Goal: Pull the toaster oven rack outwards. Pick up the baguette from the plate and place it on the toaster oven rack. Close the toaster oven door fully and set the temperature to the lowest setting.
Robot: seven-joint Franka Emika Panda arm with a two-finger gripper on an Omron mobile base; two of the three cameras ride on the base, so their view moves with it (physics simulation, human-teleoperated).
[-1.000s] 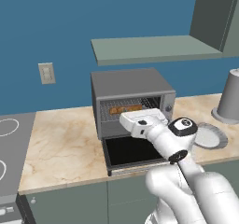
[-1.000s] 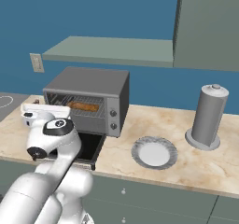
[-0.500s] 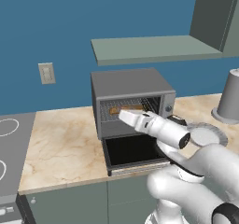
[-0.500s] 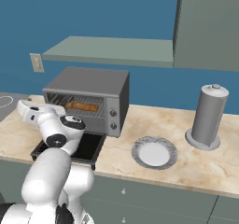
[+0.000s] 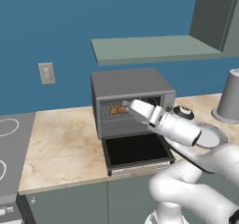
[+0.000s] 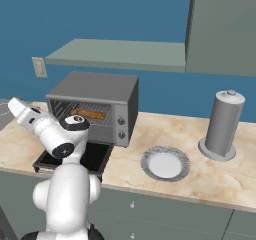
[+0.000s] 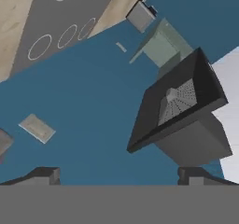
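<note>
1. The baguette (image 5: 118, 109) lies on the rack (image 5: 114, 116) inside the oven (image 5: 128, 85).
2. The gripper (image 7: 119, 174) is wide and empty.
3. The door (image 5: 135, 149) is down; a careless swing can hit it or the knobs (image 6: 121, 128).

the lowered toaster oven door (image 5: 137, 149) juts over the counter edge (cavity open), baguette (image 5: 118, 109) inside.

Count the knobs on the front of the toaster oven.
2 show on the toaster oven, stacked on its right front panel: upper knob, lower knob. More may be too small to see.
</note>
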